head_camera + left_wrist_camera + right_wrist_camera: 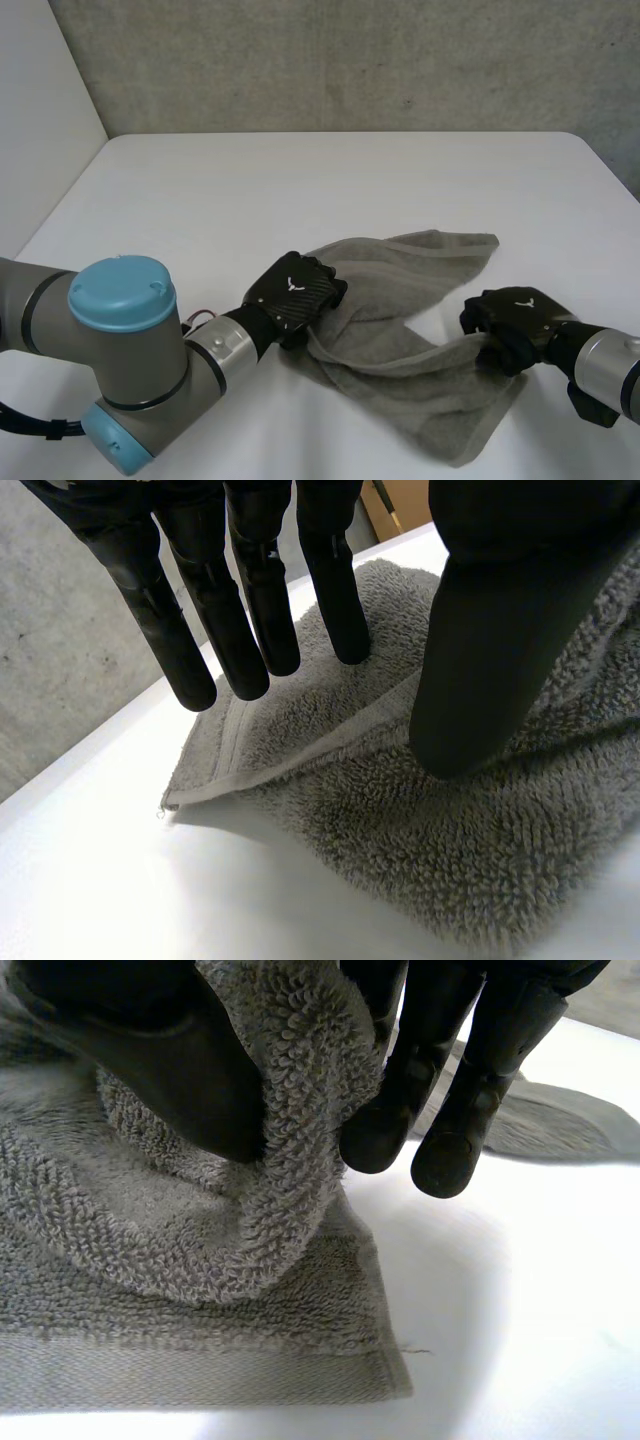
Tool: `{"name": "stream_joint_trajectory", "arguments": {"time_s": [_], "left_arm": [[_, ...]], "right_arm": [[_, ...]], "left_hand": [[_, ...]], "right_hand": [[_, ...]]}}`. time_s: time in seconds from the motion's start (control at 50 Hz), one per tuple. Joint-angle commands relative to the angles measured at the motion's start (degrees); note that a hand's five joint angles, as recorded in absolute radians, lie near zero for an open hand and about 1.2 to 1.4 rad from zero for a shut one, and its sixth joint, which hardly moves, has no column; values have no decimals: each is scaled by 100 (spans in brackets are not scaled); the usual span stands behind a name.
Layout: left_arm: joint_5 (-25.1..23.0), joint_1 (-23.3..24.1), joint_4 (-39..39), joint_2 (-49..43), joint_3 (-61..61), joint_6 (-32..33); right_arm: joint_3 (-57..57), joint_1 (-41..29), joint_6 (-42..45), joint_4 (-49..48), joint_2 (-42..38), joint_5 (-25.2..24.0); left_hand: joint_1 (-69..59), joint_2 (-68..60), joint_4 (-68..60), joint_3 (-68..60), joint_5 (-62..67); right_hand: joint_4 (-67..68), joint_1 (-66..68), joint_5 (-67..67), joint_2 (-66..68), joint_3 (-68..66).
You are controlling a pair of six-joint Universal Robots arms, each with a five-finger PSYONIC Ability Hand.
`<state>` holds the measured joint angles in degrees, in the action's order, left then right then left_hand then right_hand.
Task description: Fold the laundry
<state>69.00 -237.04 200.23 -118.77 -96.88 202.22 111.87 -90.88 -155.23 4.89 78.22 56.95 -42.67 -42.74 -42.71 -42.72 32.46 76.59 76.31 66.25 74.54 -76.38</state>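
Observation:
A grey terry towel [400, 290] lies rumpled on the white table [350, 180], partly folded over itself. My left hand [295, 288] rests on the towel's left edge. In the left wrist view its fingers [250, 610] are straight over a hemmed fold of the towel [450, 840], and its thumb [500, 630] presses down on the pile. My right hand [515, 318] is at the towel's right edge. There a thick roll of towel [200, 1290] is pinched between its thumb [170, 1070] and curled fingers [450, 1090], lifted slightly off the table.
The white table runs wide beyond the towel to a grey wall [350, 60] at the back. A lighter wall [40, 110] stands at the left. My left arm's blue-capped joint [125, 300] sits near the front left.

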Motion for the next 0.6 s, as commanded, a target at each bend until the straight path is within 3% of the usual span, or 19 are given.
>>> {"name": "stream_joint_trajectory", "arguments": {"time_s": [0.02,0.6], "left_arm": [[8,114,236,-15,20,-8],[35,334,465,-498,424,10]], "right_arm": [[27,114,-104,-58,27,510],[142,623,-104,-304,71,493]], "left_hand": [[-623,-616,-620,-618,644],[-909,-902,-906,-904,930]], "right_hand": [[341,369,375,546,-362],[341,369,375,546,-362]]}}
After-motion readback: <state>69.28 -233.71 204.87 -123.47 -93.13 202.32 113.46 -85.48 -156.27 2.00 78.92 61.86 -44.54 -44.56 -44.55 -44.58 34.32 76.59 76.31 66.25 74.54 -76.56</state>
